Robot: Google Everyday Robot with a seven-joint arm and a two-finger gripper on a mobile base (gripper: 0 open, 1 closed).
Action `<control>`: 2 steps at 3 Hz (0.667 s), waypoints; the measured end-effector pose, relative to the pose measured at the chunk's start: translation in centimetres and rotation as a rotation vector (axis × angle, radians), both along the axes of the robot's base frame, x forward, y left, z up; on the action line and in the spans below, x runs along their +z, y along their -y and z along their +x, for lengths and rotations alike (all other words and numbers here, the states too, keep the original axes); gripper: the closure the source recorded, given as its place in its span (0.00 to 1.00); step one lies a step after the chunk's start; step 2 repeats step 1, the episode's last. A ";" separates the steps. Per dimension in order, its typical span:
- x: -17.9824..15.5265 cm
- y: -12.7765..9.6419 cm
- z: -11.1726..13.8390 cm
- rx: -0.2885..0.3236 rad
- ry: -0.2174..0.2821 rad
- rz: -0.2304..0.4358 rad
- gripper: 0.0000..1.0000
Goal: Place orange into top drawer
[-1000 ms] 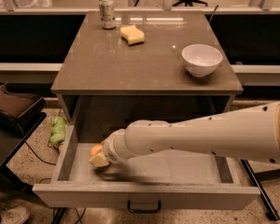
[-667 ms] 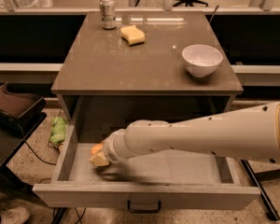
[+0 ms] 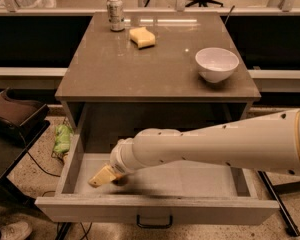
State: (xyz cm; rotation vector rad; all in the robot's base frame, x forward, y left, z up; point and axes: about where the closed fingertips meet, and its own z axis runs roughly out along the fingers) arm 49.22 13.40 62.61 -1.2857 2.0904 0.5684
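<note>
The top drawer (image 3: 190, 181) is pulled open below the table, with a dark loop handle (image 3: 154, 221) on its front. My gripper (image 3: 103, 176) reaches down into the drawer's left part, its pale tip close to the grey bottom. A small dark orange-brown round shape (image 3: 121, 181), apparently the orange, sits on the drawer bottom right behind the gripper's tip. My wrist hides most of it. I cannot tell whether the gripper touches it.
On the table top (image 3: 140, 69) stand a soda can (image 3: 115, 14), a pale yellow sponge (image 3: 142, 37) and a white bowl (image 3: 216, 64). A green object (image 3: 62, 138) lies on the floor left of the drawer. A dark chair (image 3: 15, 119) is at the left.
My gripper's tip has shifted slightly towards the drawer's front. The arm otherwise stays where it was.
</note>
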 end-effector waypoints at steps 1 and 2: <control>0.0 0.0 0.0 0.000 0.000 0.000 0.00; 0.0 0.0 0.0 0.000 0.000 0.000 0.00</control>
